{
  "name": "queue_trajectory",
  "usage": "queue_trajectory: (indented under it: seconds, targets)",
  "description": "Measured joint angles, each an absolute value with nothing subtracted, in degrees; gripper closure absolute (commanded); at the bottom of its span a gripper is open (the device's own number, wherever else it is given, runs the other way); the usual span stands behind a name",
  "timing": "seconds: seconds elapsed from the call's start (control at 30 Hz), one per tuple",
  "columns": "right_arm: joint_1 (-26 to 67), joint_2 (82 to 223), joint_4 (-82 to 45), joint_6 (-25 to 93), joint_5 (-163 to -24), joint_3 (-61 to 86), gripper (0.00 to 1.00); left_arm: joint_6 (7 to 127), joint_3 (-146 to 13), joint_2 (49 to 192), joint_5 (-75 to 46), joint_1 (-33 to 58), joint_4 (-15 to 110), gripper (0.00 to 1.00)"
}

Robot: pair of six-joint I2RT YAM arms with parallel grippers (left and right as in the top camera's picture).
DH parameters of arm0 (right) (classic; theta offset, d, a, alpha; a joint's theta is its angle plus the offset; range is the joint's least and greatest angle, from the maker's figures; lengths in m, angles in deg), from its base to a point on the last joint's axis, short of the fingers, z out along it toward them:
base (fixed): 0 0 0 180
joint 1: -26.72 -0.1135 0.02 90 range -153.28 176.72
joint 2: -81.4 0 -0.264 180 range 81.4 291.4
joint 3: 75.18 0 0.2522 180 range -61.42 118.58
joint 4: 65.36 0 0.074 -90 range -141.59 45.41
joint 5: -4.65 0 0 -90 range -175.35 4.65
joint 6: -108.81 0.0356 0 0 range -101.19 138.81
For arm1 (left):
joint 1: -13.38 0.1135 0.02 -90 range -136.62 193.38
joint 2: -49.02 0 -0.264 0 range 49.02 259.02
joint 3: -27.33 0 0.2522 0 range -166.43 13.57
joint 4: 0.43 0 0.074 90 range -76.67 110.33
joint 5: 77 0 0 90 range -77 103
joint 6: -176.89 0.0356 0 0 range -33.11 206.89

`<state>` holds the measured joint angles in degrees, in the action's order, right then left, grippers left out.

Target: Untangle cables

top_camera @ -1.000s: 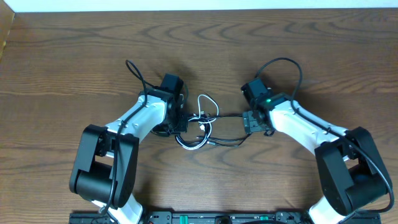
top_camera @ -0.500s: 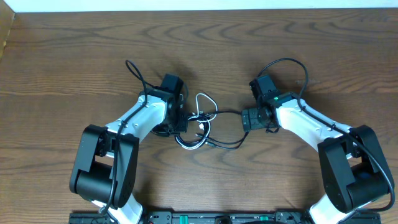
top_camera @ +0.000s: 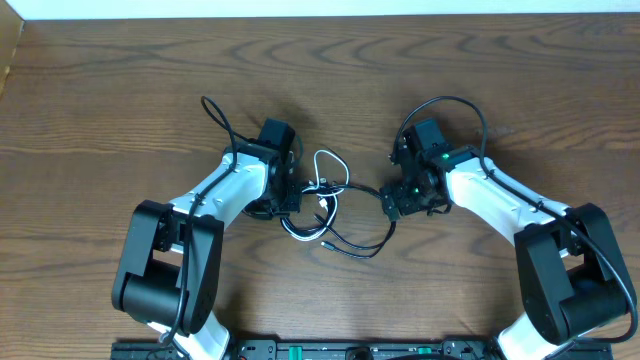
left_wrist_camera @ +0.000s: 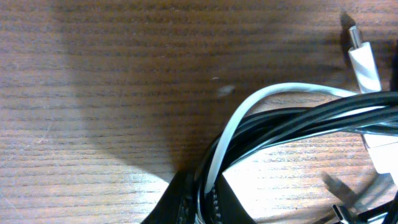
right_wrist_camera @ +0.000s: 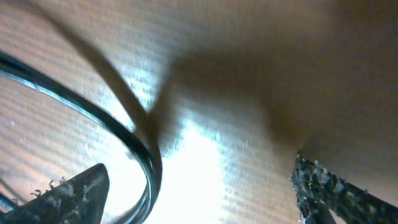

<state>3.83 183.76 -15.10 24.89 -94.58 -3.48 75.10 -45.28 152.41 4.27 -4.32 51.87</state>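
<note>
tangle [top_camera: 322,200] sits on the table [top_camera: 100,100] between the two arms. left gripper [left_wrist_camera: 202,194] is at the tangle's left edge, clamped shut on it: the white cable [left_wrist_camera: 249,102] and black cables [left_wrist_camera: 298,121] both run into the pinch. white plug [left_wrist_camera: 364,62] lies loose just beside the tangle. right gripper [right_wrist_camera: 196,186] is at the tangle's right edge, jaws wide, holding nothing. two black strands cross between its fingers, off-centre.

my read: the step is to take a single black strand off the tangle's right side while the left anchors.

to do it well:
- centre one strand between the pads before closing
- take only that one
- pull away from the tangle slow and low

the left pinches everything, so a hard pull likely tightens the knot. ease off if the loop cinches.
</note>
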Motion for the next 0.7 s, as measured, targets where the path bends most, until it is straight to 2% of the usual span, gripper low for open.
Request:
queue_trajectory:
  seconds: [0.3,0.47,0.7]
  targets:
    - [0.5,182.2,-15.7,29.6,-92.9,-6.5,0.11,75.1,-45.3,152.4,4.3,-4.3,51.9,0.91]
    - [-2.7,181.8,-13.1,31.4,-84.0,-7.9,0.06,75.1,-45.3,152.4,4.4,-4.3,51.9,0.91]
    - [-0.2,181.2,-8.4,34.2,-80.0,-8.0,0.05,75.1,-45.3,152.4,4.4,-4.3,51.9,0.91]
